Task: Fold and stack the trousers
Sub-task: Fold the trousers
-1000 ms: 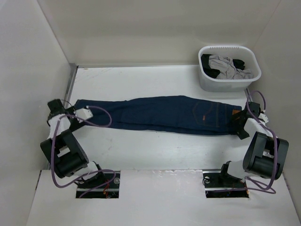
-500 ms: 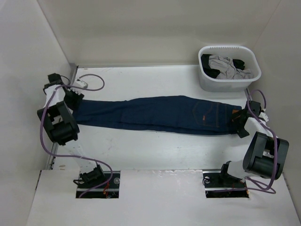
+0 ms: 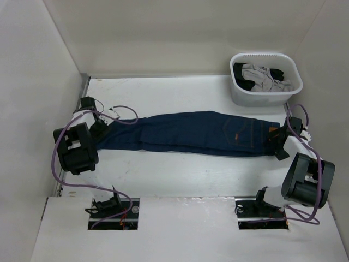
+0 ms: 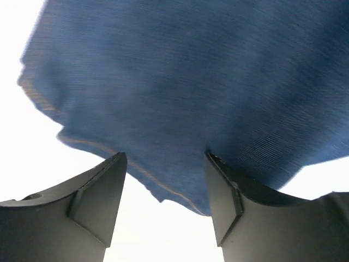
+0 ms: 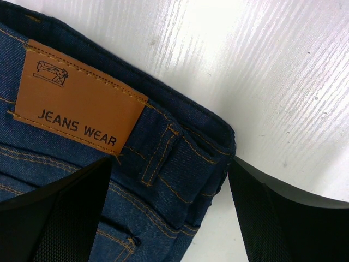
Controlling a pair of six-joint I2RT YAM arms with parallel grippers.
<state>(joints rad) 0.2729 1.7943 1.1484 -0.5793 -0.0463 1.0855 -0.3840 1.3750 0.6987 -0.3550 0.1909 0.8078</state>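
Observation:
The dark navy jeans (image 3: 191, 131) lie flat across the table, leg ends at the left and waistband at the right. My left gripper (image 3: 102, 130) is at the leg ends. In the left wrist view its fingers stand apart (image 4: 165, 158), with the blurred denim hem (image 4: 180, 98) just beyond and between them. My right gripper (image 3: 277, 143) is at the waistband. In the right wrist view it is open (image 5: 170, 164), with the waistband corner (image 5: 185, 158) between its fingers. The tan patch (image 5: 76, 98) is beside that corner.
A white basket (image 3: 265, 94) with grey and black garments (image 3: 262, 76) stands at the back right, just behind the waistband. White walls close in the table on the left, back and right.
My left arm has shifted a little to the right at the leg ends, and the hem end now lies a little further right. The right arm has barely moved.

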